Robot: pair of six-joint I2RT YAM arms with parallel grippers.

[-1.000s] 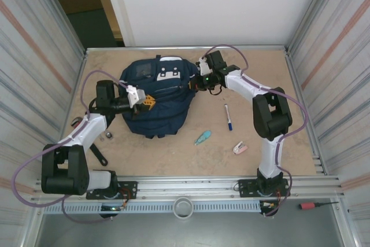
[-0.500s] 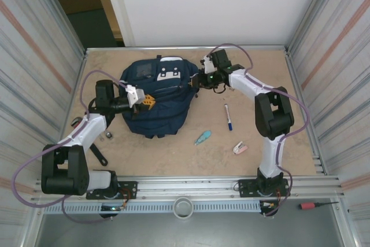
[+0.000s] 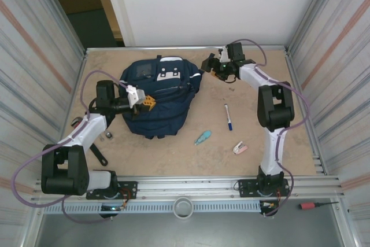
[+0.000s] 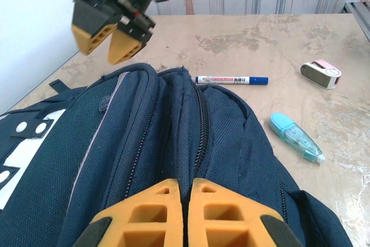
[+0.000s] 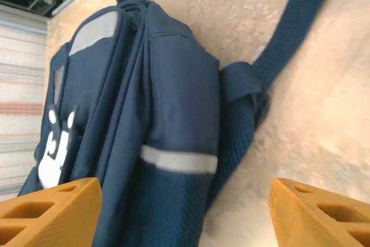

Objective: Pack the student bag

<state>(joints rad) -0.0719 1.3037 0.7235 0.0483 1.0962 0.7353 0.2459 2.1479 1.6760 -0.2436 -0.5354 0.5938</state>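
The student bag (image 3: pixel 159 93), a big navy backpack with white patches, lies at the table's middle left. My left gripper (image 3: pixel 148 102) rests on its left half. In the left wrist view its orange fingers (image 4: pixel 153 212) are pressed together on a fold of navy fabric beside a closed zipper (image 4: pixel 200 134). My right gripper (image 3: pixel 207 63) hovers just off the bag's far right corner, open, with nothing between its fingers. In the right wrist view that gripper (image 5: pixel 185 192) faces the bag's side (image 5: pixel 173 102), where a reflective strip (image 5: pixel 179 160) and a strap (image 5: pixel 289 33) show.
On the bare table right of the bag lie a blue-capped marker (image 3: pixel 228 117), a light blue correction tape (image 3: pixel 202 137) and a small pink and white item (image 3: pixel 240 147). A few small dark bits (image 3: pixel 76 122) lie near the left wall. Metal walls close in both sides.
My right gripper has opened, let go of the bag's right edge and drawn back a little to the right. The left gripper and the bag have stayed put.
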